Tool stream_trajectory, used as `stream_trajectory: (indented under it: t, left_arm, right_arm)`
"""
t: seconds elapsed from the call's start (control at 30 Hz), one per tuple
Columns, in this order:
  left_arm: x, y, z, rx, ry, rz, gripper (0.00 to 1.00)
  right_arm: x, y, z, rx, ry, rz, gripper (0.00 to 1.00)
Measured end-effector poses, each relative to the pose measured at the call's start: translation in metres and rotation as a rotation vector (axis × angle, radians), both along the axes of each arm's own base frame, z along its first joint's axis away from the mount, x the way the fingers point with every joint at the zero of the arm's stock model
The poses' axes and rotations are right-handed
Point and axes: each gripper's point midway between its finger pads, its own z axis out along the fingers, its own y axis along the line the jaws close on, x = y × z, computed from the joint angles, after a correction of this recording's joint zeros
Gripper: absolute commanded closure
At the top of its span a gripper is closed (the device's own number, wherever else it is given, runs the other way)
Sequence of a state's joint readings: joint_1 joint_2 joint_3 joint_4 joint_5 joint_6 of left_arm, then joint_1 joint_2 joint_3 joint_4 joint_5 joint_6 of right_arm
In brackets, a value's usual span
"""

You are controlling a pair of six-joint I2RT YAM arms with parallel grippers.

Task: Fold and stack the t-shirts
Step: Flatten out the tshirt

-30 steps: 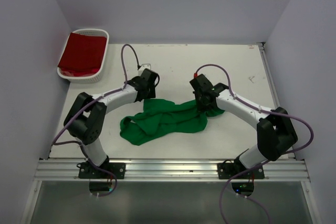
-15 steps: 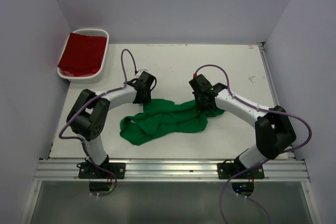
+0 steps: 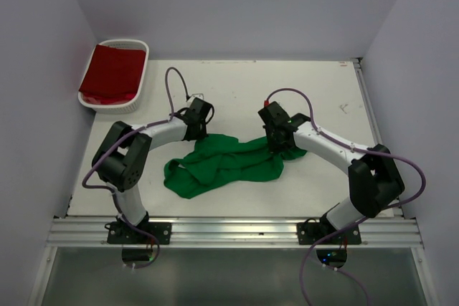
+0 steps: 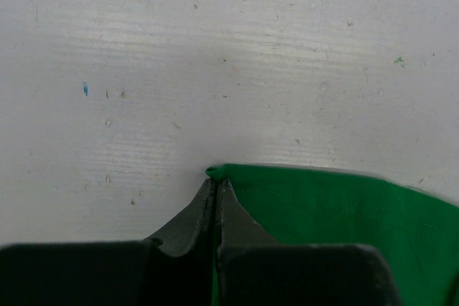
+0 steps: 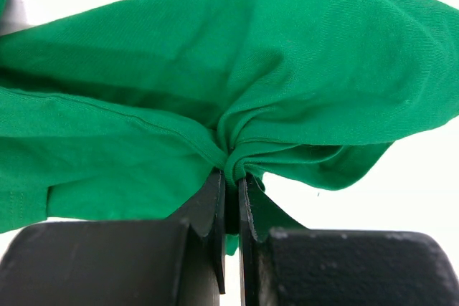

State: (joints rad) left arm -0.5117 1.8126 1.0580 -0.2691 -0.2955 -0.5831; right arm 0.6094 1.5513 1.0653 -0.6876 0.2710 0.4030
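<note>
Green t-shirt (image 3: 222, 164): crumpled in a loose heap on the table (image 3: 237, 87), stretched out between the two arms and not folded.
Left gripper (image 4: 216, 183): down at the shirt's far-left edge, fingers squeezed tight together on a corner of the green hem. A sliver of green shows between them, and the cloth runs off to the right, flat on the table.
Right gripper (image 5: 231, 177): at the shirt's right end, fingers all but closed with only a thin slot left. A gathered knot of green cloth is clamped in there, with folds fanning out above it.
Dark red t-shirt (image 3: 111, 73): sitting in the white basket (image 3: 109, 107) in the far-left corner, well apart from the green one.
Stack: not made yet, the two shirts lie apart.
</note>
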Motion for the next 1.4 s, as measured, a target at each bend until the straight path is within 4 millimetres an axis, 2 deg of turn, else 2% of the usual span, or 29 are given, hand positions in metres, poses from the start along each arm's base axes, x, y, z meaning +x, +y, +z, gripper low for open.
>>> stream_trajectory:
  t: [0.17, 0.27, 0.37, 0.47, 0.5, 0.63, 0.73, 0.83, 0.97, 1.2, 1.3, 1.33, 1.4]
  left_arm:
    - [0.0, 0.007, 0.003, 0.034, 0.001, 0.016, 1.0]
    - [0.004, 0.016, 0.014, 0.089, -0.001, 0.04, 1.0]
    - [0.026, 0.019, 0.044, 0.103, -0.05, 0.059, 1.0]
    - [0.06, 0.023, 0.086, 0.071, -0.141, 0.11, 1.0]
    - [0.075, 0.026, 0.107, 0.052, -0.185, 0.132, 1.0]
    - [0.107, 0.047, 0.149, 0.026, -0.263, 0.196, 1.0]
    - [0.13, 0.055, 0.168, 0.017, -0.288, 0.221, 1.0]
    - [0.151, 0.058, 0.172, 0.009, -0.289, 0.232, 1.0]
    - [0.172, 0.067, 0.16, 0.003, -0.249, 0.241, 1.0]
    - [0.185, 0.071, 0.137, -0.021, -0.176, 0.229, 1.0]
    - [0.185, 0.068, 0.13, -0.028, -0.155, 0.216, 1.0]
    - [0.186, 0.068, 0.128, -0.025, -0.153, 0.215, 1.0]
    - [0.194, 0.078, 0.132, -0.008, -0.184, 0.237, 1.0]
  right_arm:
    - [0.0, 0.0, 0.0, 0.0, 0.0, 0.0, 1.0]
    - [0.001, 0.001, -0.004, -0.002, 0.004, -0.001, 1.0]
    - [0.002, 0.001, -0.009, -0.006, 0.011, -0.004, 1.0]
    - [0.001, 0.001, -0.012, -0.009, 0.018, -0.007, 1.0]
    - [0.001, 0.001, -0.012, -0.008, 0.017, -0.007, 1.0]
    - [0.006, 0.007, -0.012, 0.021, -0.002, -0.01, 1.0]
    - [0.01, 0.015, -0.009, 0.059, -0.021, -0.008, 1.0]
    - [0.014, 0.022, -0.005, 0.095, -0.043, -0.006, 1.0]
    - [0.012, 0.031, 0.002, 0.157, -0.064, 0.001, 1.0]
    - [-0.003, 0.043, 0.012, 0.232, -0.068, 0.018, 1.0]
    - [-0.016, 0.046, 0.008, 0.243, -0.049, 0.022, 0.73]
    - [-0.021, 0.044, 0.006, 0.238, -0.035, 0.019, 0.54]
    - [-0.041, 0.031, -0.005, 0.186, 0.03, 0.012, 0.49]
